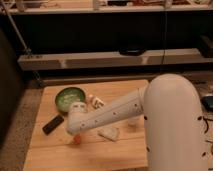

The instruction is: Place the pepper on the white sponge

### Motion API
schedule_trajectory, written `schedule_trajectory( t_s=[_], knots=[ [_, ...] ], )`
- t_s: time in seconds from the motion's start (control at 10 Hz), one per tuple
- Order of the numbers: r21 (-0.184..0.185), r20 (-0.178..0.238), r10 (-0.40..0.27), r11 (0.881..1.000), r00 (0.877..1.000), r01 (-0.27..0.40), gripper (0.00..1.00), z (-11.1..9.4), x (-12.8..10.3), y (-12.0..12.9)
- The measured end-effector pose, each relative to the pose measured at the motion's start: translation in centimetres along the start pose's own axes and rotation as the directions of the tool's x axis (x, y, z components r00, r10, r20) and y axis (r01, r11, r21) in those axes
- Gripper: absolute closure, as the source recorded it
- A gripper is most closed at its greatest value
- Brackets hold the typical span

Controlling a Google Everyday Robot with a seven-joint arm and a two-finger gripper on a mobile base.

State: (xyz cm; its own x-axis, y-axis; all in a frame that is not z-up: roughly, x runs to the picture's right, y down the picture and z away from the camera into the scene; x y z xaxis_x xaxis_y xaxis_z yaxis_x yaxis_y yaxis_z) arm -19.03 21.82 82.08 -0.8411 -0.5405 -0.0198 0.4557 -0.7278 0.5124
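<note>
The orange-red pepper (77, 140) shows as a small tip just below the end of my white arm, low over the wooden table (60, 155). The gripper (76, 134) sits right at the pepper, mostly hidden behind the arm's wrist. The white sponge (109, 133) lies flat on the table just right of the pepper, partly covered by the arm.
A green bowl (69, 97) stands at the back left. A black rectangular bar (52, 124) lies left of the gripper. A white tube-shaped bottle (96, 101) lies right of the bowl. A translucent cup (133, 120) peeks from behind the arm. Shelving runs behind the table.
</note>
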Motion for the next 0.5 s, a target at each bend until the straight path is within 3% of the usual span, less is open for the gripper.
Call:
schedule_trajectory(
  t_s=[0.2, 0.5],
  knots=[
    [0.014, -0.003, 0.025, 1.0, 1.0, -0.025, 0.2, 0.44, 0.0, 0.35],
    [0.065, -0.012, 0.079, 0.995, 0.997, -0.078, 0.2, 1.12, -0.04, 0.74]
  ],
)
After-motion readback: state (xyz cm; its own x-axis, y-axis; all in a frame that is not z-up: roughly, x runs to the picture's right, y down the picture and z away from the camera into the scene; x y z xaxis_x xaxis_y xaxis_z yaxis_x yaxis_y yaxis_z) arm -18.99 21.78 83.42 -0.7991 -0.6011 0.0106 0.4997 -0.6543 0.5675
